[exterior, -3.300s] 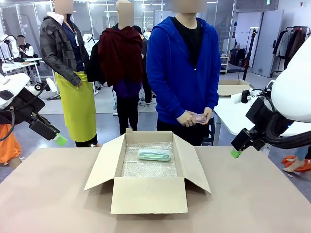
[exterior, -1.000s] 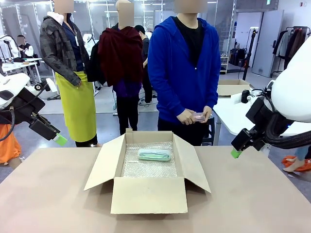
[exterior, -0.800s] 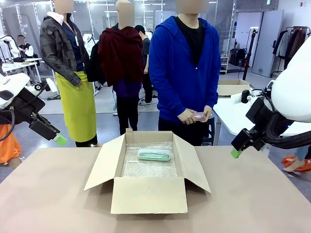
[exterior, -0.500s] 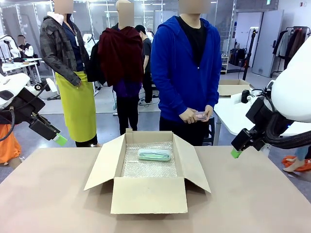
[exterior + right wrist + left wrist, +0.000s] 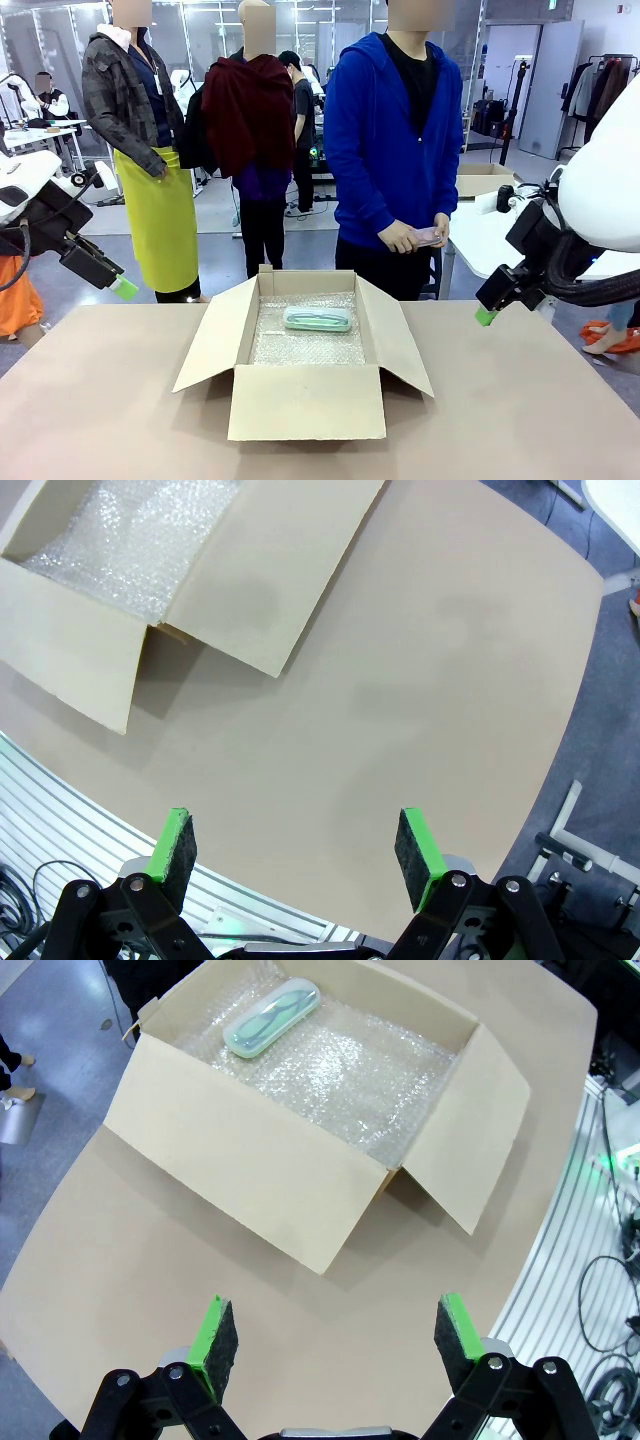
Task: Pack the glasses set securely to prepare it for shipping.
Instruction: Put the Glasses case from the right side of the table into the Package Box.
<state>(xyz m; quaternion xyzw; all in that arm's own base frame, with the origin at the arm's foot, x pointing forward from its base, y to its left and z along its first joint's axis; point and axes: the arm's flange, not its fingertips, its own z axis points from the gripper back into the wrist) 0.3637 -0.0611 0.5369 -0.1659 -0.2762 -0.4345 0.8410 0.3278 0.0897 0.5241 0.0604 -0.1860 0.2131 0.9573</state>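
Mint-green case (image 5: 317, 319) lies on bubble wrap (image 5: 300, 345) inside the open cardboard box (image 5: 305, 402). Pink case (image 5: 428, 237) in person's hands (image 5: 403, 237) — far side. Left gripper (image 5: 335, 1332), right gripper (image 5: 296, 842) — both spread wide, empty.

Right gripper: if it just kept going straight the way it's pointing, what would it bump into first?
Most likely the bare tabletop. The right gripper, open, aims down at plain table, with the cardboard box off to one side of that line. Exact depth is hard to judge.
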